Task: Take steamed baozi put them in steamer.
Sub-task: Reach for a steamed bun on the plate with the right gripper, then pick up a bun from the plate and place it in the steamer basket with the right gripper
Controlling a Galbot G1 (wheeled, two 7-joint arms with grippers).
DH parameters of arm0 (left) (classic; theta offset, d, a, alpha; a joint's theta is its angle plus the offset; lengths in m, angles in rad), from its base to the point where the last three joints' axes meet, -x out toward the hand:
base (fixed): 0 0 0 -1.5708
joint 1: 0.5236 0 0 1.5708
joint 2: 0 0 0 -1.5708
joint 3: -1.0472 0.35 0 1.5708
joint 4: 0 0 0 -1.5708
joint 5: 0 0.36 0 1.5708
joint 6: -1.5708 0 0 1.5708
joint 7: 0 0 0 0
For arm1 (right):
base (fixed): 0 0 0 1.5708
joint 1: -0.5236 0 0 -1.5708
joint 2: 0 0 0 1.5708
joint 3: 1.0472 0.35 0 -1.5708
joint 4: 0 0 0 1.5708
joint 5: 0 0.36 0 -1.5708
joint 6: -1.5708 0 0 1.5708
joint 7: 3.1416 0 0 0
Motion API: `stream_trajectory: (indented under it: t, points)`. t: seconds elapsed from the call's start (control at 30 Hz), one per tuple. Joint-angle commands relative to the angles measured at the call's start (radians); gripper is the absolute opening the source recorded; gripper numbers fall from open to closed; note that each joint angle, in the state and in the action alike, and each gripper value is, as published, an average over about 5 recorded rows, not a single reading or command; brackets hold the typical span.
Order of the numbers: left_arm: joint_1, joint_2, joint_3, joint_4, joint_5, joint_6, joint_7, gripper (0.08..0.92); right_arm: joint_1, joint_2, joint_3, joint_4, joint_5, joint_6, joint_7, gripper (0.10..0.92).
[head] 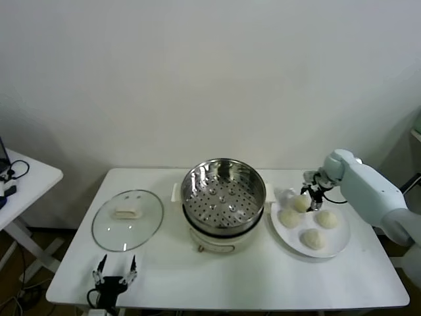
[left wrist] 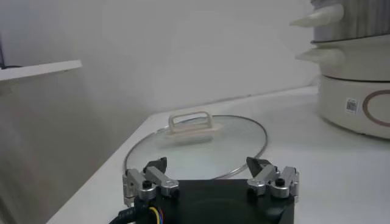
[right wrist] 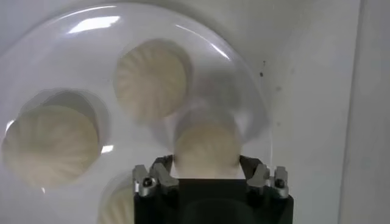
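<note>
The right gripper (right wrist: 205, 173) hangs over the far-left part of the plate (head: 339, 245), its fingers (right wrist: 159, 172) spread to either side of one steamed baozi (right wrist: 205, 146) — the bun sits between them, but whether the pads actually touch the dough cannot be told. In the head view this is the bun farthest back on the plate, with the gripper (head: 313, 191) at its far side. Three more buns lie on the plate: one just right of it (head: 326, 218), one nearer and to the left (head: 289, 218), and one at the near edge (head: 313, 239), all close together.

The steamer stands just left of the plate at the table's middle, its perforated steel basket uncovered and holding nothing yet. Its glass lid (head: 127, 219) lies flat further left.

The left gripper (left wrist: 211, 179) is parked at the near-left edge of the table, fingers apart, just before the lid.

The risks, as I judge them: the dough looks soft, so too hard a squeeze could dent or tear it, while too light a one could let it slip on the way over the raised basket rim. The neighbouring buns sit close — a finger drifting sideways could nudge one, or shove the plate.
</note>
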Motion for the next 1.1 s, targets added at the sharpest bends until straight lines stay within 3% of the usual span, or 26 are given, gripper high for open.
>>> stream_trajectory:
  t: [0.03,0.17,0.43,0.67,0.93,1.1]
  points:
    - [0.002,0.000,0.001,0.000,0.004,-0.001,-0.002,0.823,0.001,0.009,0.008,-0.008,-0.005,0.005,0.007,0.644]
    - [0.004,-0.001,0.002,-0.002,0.007,-0.002,-0.004,0.823,0.036,-0.039,-0.054,0.085,0.063,-0.006,0.000,0.636]
    - [0.009,-0.008,0.001,-0.008,0.014,-0.004,-0.013,0.823,0.423,-0.234,-0.499,0.494,0.412,-0.011,-0.036,0.636]
    - [0.021,-0.009,0.002,-0.008,0.024,-0.014,-0.022,0.823,0.778,-0.209,-0.724,0.620,0.561,0.087,-0.083,0.636]
    - [0.017,-0.016,-0.001,0.006,0.044,-0.028,-0.032,0.823,0.881,-0.091,-0.797,0.901,0.434,0.288,-0.026,0.639]
    - [0.012,-0.022,0.002,0.014,0.045,-0.033,-0.034,0.823,0.735,0.026,-0.746,0.841,0.177,0.377,0.057,0.655]
